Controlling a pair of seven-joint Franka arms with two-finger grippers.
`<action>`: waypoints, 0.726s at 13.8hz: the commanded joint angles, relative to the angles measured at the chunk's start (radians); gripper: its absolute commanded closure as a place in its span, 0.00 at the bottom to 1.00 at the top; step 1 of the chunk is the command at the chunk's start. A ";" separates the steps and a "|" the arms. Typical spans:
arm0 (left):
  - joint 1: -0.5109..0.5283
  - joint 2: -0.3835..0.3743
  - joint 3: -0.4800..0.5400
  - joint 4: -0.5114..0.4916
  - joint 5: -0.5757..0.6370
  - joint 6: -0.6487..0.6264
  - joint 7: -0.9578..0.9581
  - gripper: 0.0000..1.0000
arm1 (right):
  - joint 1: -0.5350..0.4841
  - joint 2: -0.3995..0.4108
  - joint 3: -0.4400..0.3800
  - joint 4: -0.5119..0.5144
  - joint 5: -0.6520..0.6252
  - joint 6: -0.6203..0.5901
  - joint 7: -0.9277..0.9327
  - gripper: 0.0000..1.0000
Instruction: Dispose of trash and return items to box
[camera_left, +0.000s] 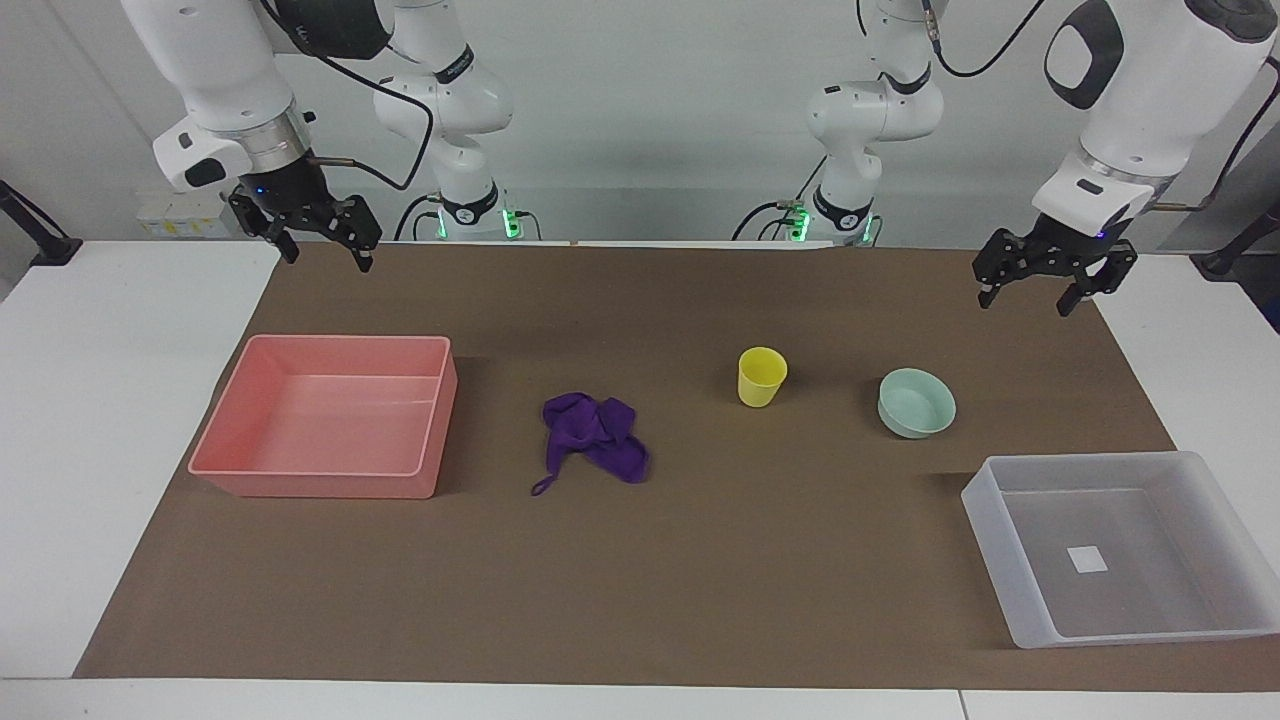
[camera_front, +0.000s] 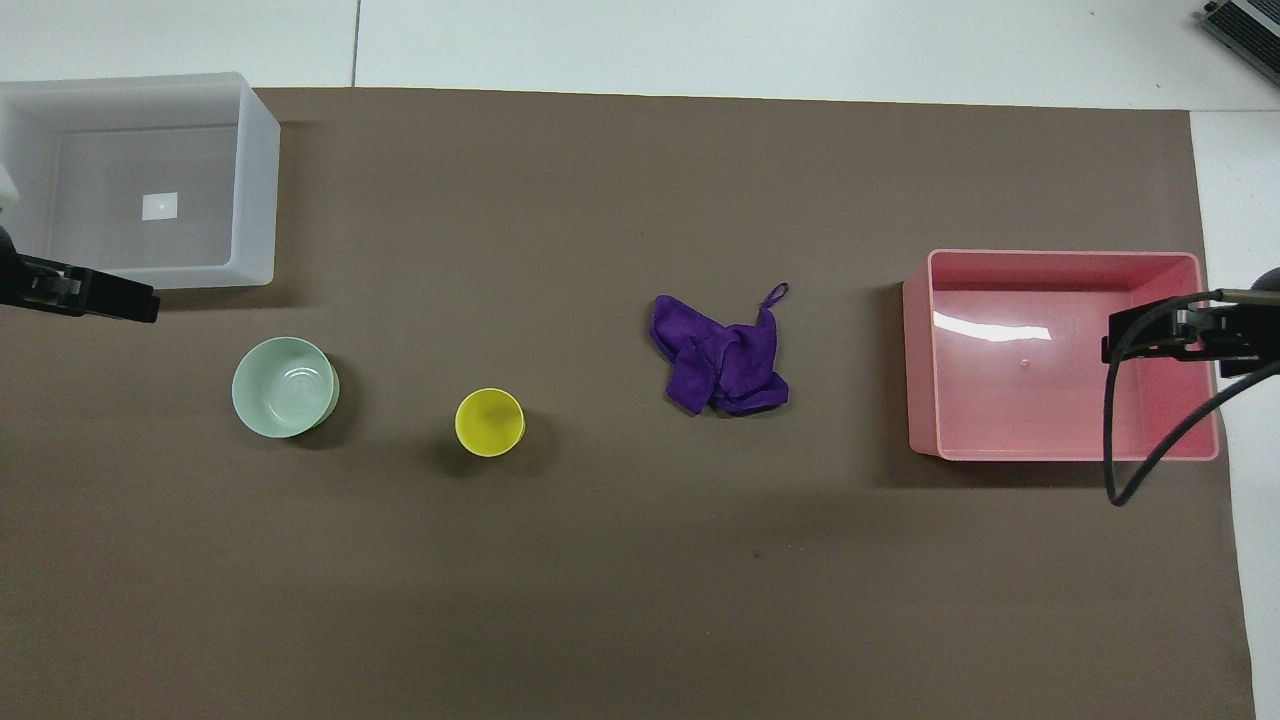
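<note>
Left hand (camera_left: 1037, 285): spread, empty, raised above the counter (camera_left: 700, 580); bowl (camera_left: 916, 402) nearest. Right hand (camera_left: 318, 245): spread (empty), raised near pink bin (camera_left: 330, 416).

Bright, even light from above. Soft short shadows fall beside the pink bin (camera_front: 1065, 355) and the cup (camera_front: 489, 422). A white glare streak crosses the pink bin's floor. Both views sharp.

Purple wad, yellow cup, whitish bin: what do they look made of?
Purple wad: soft cloth, matte; it lies crumpled in folds with a thin loop string.
Yellow cup: probably plastic, smooth; even colour, thin rim.
Whitish bin: likely translucent plastic, frosted; the brown mat shows dimly through its walls, and a white label sits on its floor.
</note>
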 joint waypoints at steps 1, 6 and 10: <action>0.011 -0.022 -0.001 -0.133 -0.007 0.128 -0.005 0.00 | 0.006 -0.025 0.005 -0.026 0.010 0.016 -0.007 0.00; 0.040 -0.013 -0.003 -0.338 -0.007 0.367 -0.034 0.00 | 0.006 -0.031 0.072 -0.079 0.010 0.115 0.004 0.00; 0.040 0.016 -0.003 -0.481 -0.007 0.547 -0.054 0.00 | 0.010 0.004 0.164 -0.116 0.010 0.243 0.135 0.00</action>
